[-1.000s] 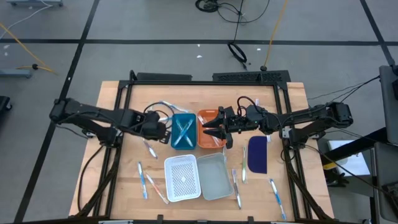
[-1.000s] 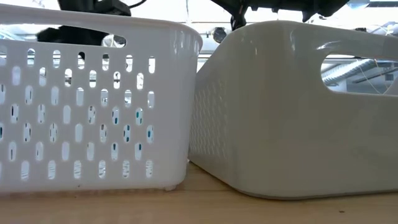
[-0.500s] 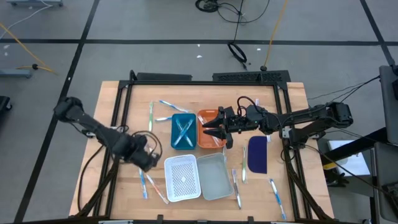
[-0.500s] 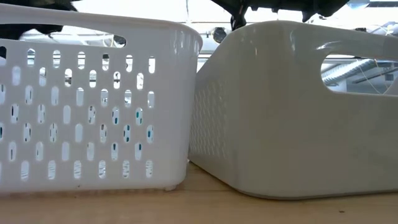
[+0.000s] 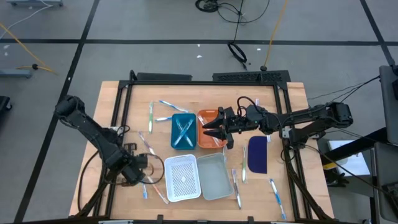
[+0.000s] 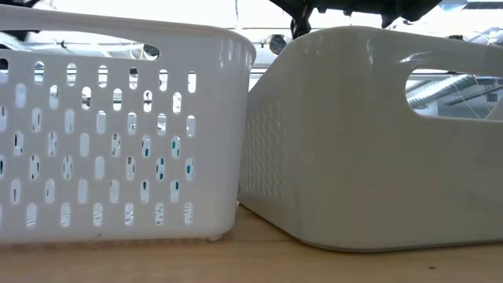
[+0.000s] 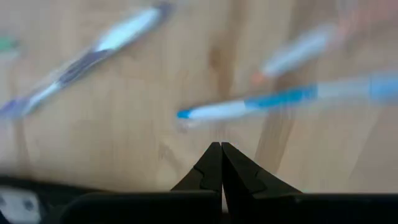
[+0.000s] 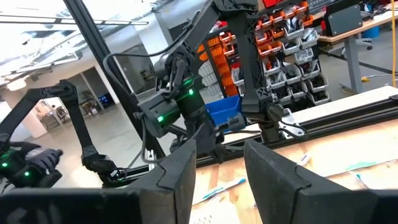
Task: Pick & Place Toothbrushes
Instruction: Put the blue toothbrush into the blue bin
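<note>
Blue-and-white thin plastic toothbrush (image 7: pixel 273 102) lies loose on your wooden surface (image 5: pixel 124 118) just ahead of the clenched, empty left hand (image 7: pixel 221 163); descend unopened and you'll knock it aside.

- Pale wooden counter (image 5: pixel 124 109): visible grain, matt finish.
- White perforated plastic basket (image 6: pixel 118 126): smooth, faintly glossy.
- Solid pale-grey plastic tub (image 6: pixel 369 149): smooth, satin sheen.
- Left arm's black tool (image 7: pixel 221 163): matt plastic-looking fingers.

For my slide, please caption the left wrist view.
Shut left gripper fingers above a blue toothbrush on the table.
</note>
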Controlling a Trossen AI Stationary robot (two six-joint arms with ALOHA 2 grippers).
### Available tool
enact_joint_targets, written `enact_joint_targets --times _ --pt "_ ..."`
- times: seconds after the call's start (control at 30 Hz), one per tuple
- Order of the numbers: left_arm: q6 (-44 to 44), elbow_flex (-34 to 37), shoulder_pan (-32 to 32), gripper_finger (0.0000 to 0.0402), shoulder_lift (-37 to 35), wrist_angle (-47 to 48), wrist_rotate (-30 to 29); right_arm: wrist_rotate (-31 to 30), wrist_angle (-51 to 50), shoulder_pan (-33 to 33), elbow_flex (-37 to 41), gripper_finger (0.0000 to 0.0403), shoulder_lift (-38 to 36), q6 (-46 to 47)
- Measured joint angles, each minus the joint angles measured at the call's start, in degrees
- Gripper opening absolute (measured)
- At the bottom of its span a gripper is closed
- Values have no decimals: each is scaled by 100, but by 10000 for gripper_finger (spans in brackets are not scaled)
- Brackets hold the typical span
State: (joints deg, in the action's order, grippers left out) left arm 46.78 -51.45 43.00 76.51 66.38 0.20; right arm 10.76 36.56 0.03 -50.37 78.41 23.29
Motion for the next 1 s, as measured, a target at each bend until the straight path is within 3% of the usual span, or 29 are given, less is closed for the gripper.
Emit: enact_joint_targets --times 0.2,0.47,0.67,0.83,1.0 --pt "-1911 336 261 14 0 -173 278 -9 0 0 0 128 0 2" --pt "-2590 351 295 23 0 -603 77 -20 -2 0 0 128 0 3" --pt "-2699 447 298 86 0 -1153 20 -20 0 0 0 128 0 175" --pt "-3089 702 365 152 0 -1307 -466 -20 0 0 0 128 0 272" --pt "-3449 958 372 190 0 -1346 -477 -22 2 0 0 128 0 319"
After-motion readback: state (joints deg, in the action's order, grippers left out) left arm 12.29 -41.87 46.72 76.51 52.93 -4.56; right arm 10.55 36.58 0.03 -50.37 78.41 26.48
